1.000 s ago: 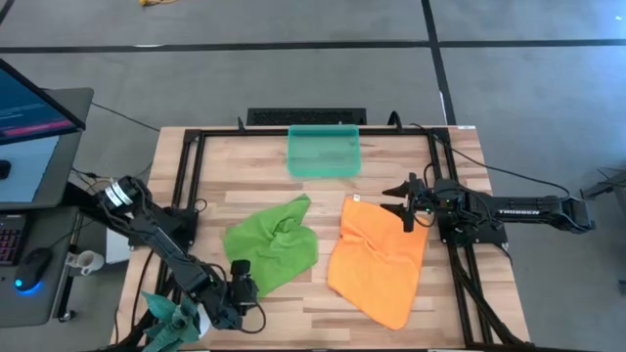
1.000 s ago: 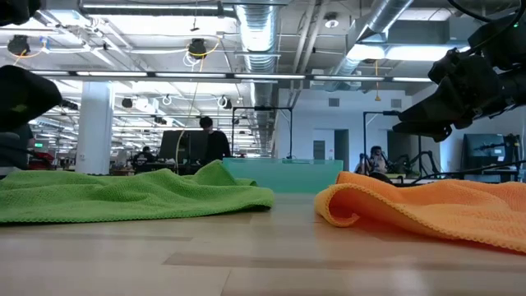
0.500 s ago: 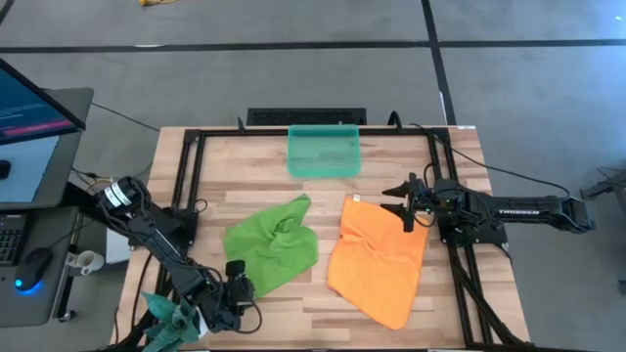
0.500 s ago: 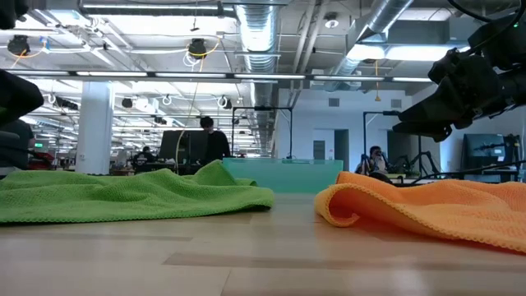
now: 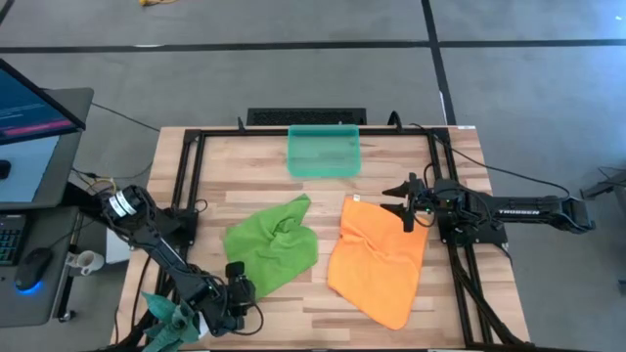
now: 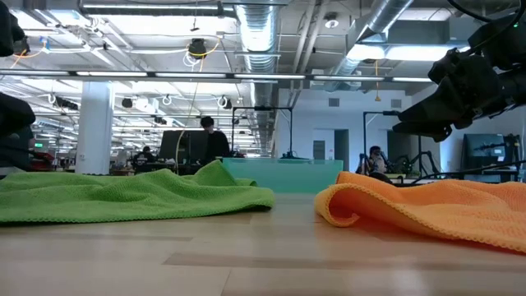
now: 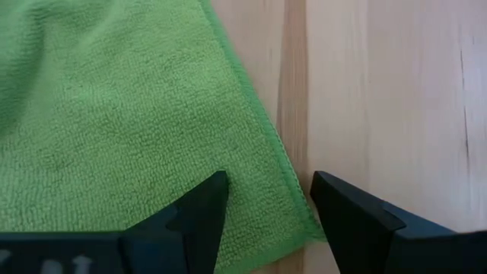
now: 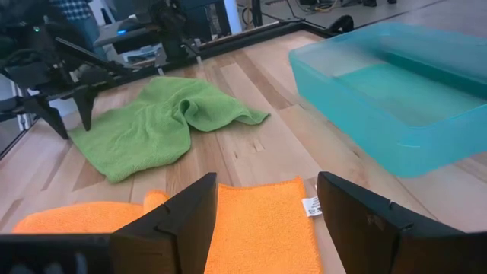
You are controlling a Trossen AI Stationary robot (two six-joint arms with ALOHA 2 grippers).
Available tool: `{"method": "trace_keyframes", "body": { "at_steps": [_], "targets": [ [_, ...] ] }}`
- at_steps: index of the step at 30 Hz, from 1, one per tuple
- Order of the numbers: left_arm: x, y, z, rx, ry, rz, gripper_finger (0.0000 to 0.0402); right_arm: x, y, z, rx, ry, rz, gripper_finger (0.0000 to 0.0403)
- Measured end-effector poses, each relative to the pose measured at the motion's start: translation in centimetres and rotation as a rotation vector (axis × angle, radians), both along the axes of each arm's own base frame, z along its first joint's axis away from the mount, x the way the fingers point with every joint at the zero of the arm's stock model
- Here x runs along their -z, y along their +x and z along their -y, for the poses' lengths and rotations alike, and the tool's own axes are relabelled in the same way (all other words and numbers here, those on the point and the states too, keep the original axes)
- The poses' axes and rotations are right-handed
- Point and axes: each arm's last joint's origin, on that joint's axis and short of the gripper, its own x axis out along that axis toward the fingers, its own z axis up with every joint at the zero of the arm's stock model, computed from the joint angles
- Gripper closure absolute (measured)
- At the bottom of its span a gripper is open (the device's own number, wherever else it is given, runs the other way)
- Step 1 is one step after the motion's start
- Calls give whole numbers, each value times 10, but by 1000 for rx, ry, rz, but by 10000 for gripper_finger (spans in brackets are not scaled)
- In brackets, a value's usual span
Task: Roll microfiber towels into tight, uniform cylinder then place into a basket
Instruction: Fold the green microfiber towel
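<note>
- Jaws open on my left gripper [image 7: 266, 202], low at lower left, straddling the green towel [image 5: 272, 243] corner.
- Right gripper [image 5: 405, 203] open too, hovering over the orange towel [image 5: 377, 257] at centre right.
- Basket [image 5: 324, 151] sits top centre.

Bright, even overhead light; sharp

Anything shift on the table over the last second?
Only the left arm: its claw lowered slightly toward the table top at the green towel's corner, open, gripping nothing. The right claw, orange towel and basket stayed put.
</note>
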Motion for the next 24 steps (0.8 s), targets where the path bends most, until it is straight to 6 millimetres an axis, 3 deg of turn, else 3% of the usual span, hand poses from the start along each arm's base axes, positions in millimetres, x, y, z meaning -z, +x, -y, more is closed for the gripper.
{"method": "trace_keyframes", "body": {
  "at_steps": [5,14,24],
  "targets": [
    [0,-5,-1,-19,27,-10,230,0,0,0,0,0,-1,154],
    [1,-3,4,68,50,39,385,0,0,0,0,0,0,154],
    [-10,-1,16,134,74,37,399,0,0,0,0,0,0,154]
  ]
}}
